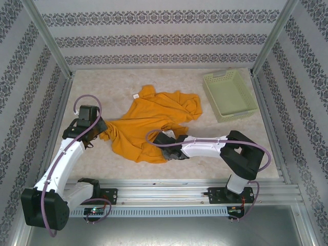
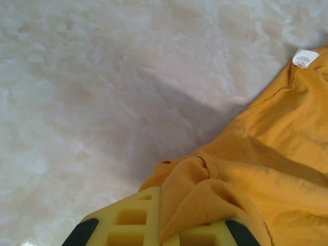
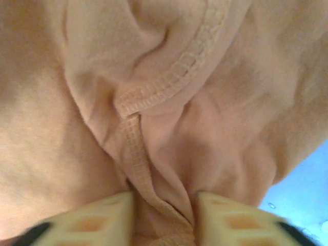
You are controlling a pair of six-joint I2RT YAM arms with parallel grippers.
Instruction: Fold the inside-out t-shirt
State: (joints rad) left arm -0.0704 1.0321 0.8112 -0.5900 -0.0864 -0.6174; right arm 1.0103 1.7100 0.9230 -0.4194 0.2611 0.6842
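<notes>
Left of the basket (image 1: 220, 75), left gripper (image 2: 169, 230) clamps and right gripper (image 3: 164, 215) is closing on the crumpled t-shirt (image 1: 154, 115) (white label (image 1: 136, 96) showing).

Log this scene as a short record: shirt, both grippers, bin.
shirt: orange-yellow, crumpled, not folded, on the table
tag: white, at the shirt's far left edge
left gripper: shut on the shirt's left edge
right gripper: closing on a seamed fold at the shirt's near edge
bin: pale green, empty, far right, apart from the shirt
</notes>
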